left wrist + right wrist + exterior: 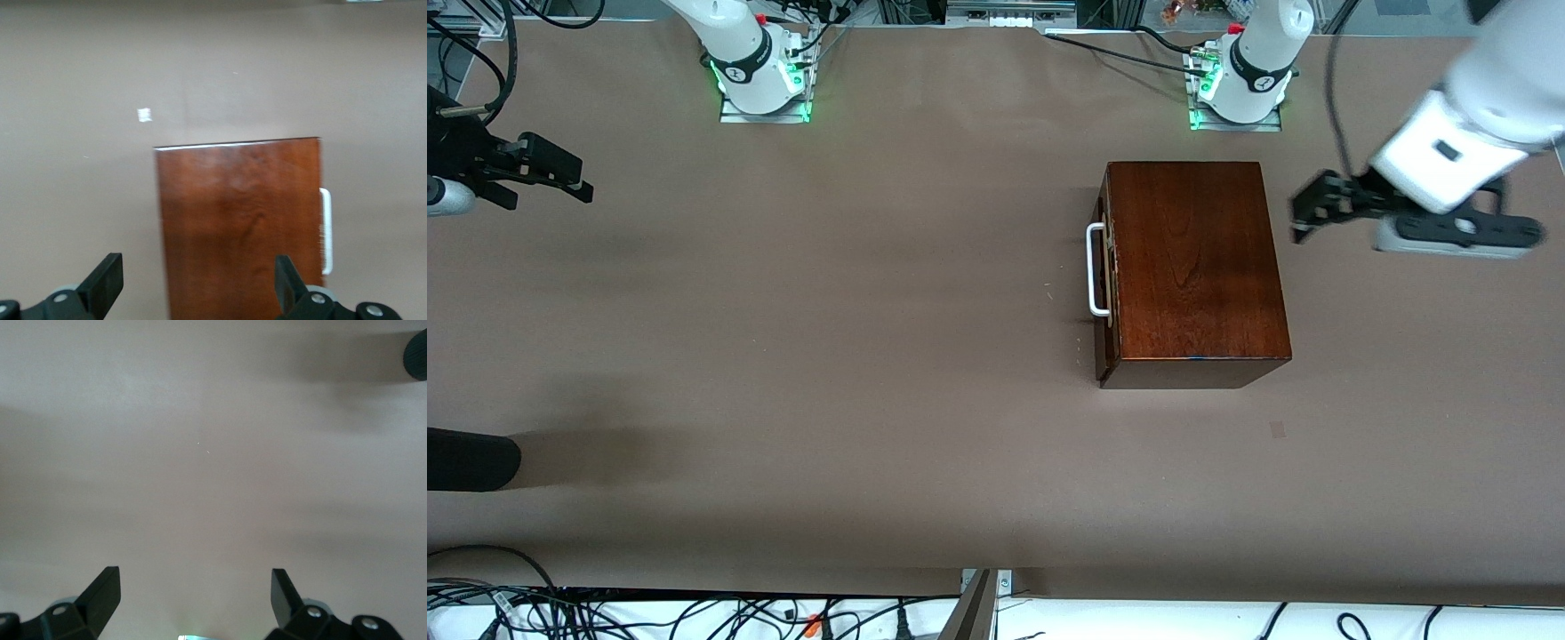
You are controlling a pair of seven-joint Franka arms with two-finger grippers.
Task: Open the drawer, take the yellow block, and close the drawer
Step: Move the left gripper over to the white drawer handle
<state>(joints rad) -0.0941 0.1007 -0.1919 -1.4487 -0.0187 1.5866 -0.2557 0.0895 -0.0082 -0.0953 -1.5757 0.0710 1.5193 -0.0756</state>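
Nearest the front camera, a dark rounded object (467, 460) pokes in over the brown tabletop (827, 356) at the right arm's end. Toward the left arm's end sits a reddish-brown wooden box (1192, 267), its drawer (1108, 276) pushed in flush, the white bar handle (1096, 269) facing the right arm's end of the tabletop. No yellow block can be seen in any view.

Up in the air, the left gripper (1307, 213) hangs over the box; its jaws stand wide and hold nothing, and its wrist view looks down on the box lid (240, 227) between the two fingers (107, 277).

At the other end, the right gripper (574, 182) waits over bare tabletop, well apart from the box, its jaws spread wide and empty.
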